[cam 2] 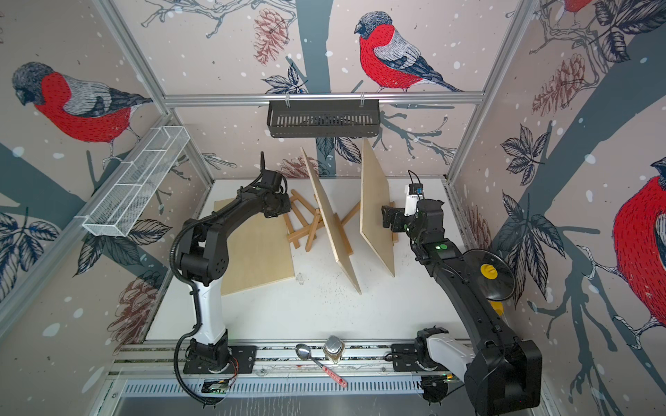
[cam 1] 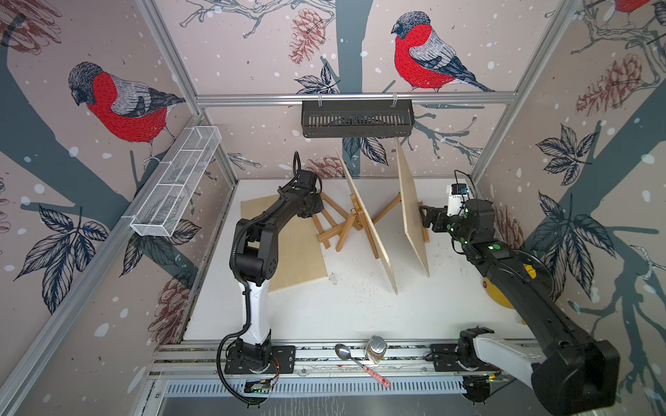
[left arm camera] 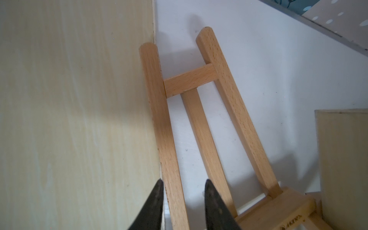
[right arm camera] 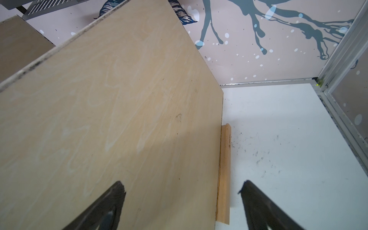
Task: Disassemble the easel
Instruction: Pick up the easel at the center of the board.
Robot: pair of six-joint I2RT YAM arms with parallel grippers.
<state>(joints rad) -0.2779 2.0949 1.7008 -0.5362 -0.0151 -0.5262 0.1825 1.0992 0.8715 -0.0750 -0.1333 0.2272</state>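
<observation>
The left gripper point(left arm camera: 184, 186) was open a little. One leg of the wooden easel point(left arm camera: 201, 127) lay below its jaws, and they were not squeezing it. The easel lay on the white bench point(cam 1: 324, 309), touching the edge of a flat board point(cam 1: 299, 252). The right gripper point(right arm camera: 182, 188) was wide open and held nothing. It faced a standing board point(right arm camera: 119, 109) resting on a wooden ledge point(right arm camera: 225, 169).

A wooden easel point(left arm camera: 239, 111) lies touching a flat plywood board point(cam 1: 302, 259) (two more boards point(cam 1: 412, 216) lean on upright easels point(cam 1: 349, 228)).
</observation>
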